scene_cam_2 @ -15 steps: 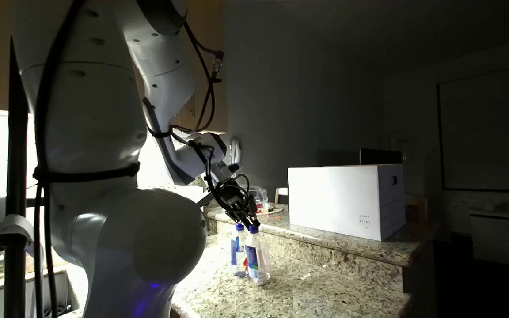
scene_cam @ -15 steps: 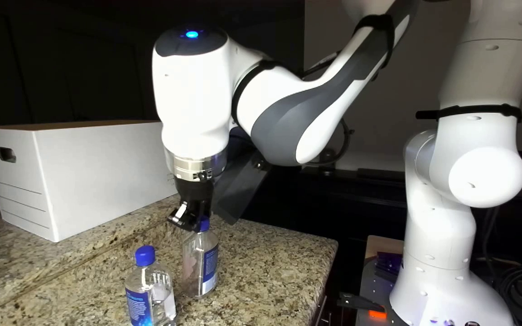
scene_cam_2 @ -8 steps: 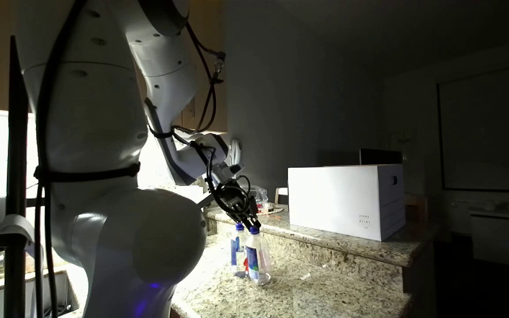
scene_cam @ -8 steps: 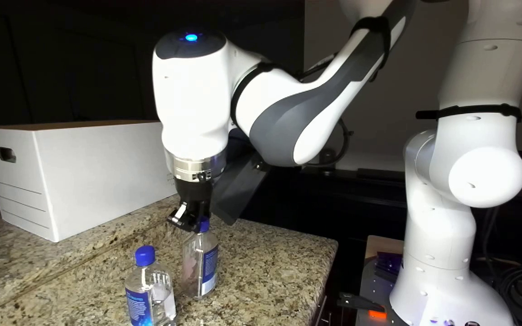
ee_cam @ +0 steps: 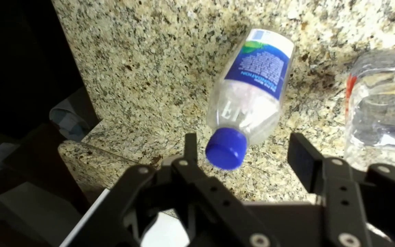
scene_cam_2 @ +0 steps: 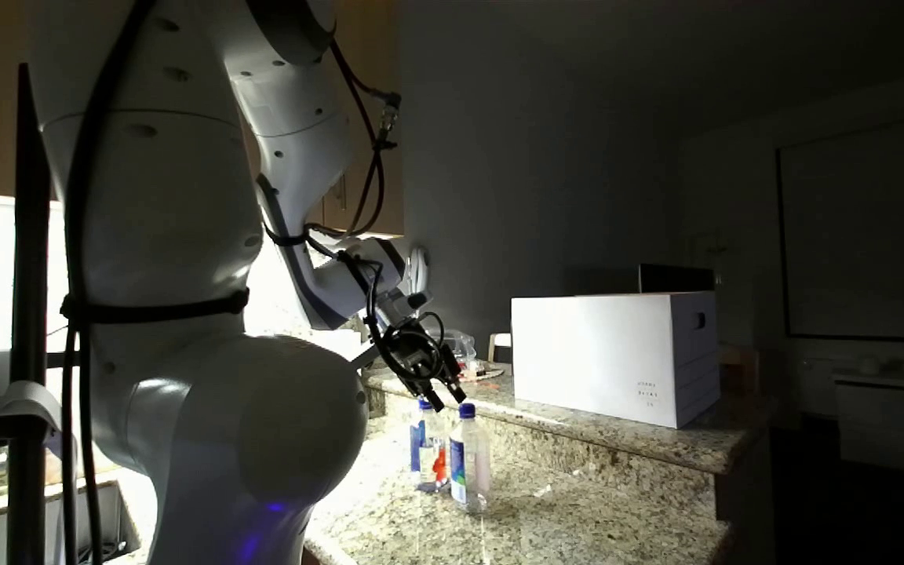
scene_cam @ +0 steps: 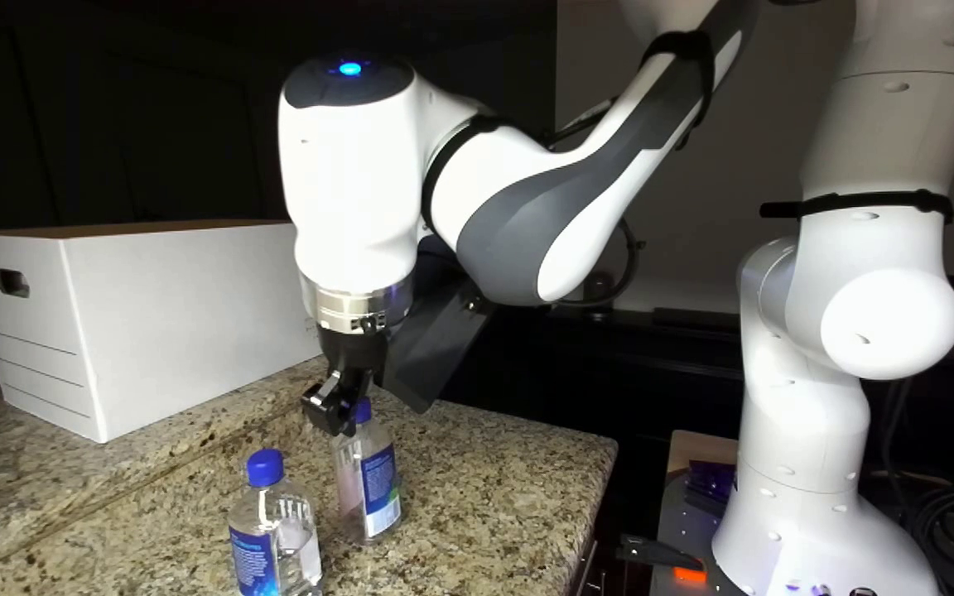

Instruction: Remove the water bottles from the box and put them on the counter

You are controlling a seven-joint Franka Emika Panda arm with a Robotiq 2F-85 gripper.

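A clear water bottle with a blue cap and blue-white label stands upright on the granite counter, in both exterior views and the wrist view. My gripper is open, its fingers apart on either side of this bottle's cap, closer to the left finger; nothing is held. The gripper also shows in both exterior views, just above the bottle. A second water bottle stands beside it, partly cut off in the wrist view. The white box stands on the raised ledge; its inside is hidden.
The raised granite ledge borders the lower counter and carries the box. A clear plastic item lies on the ledge farther back. The counter's straight edge drops off toward the robot base.
The gripper was closed at the nearer bottle's cap and has opened. That bottle has gone from slightly tilted to upright and turned a little. The arm has barely moved.
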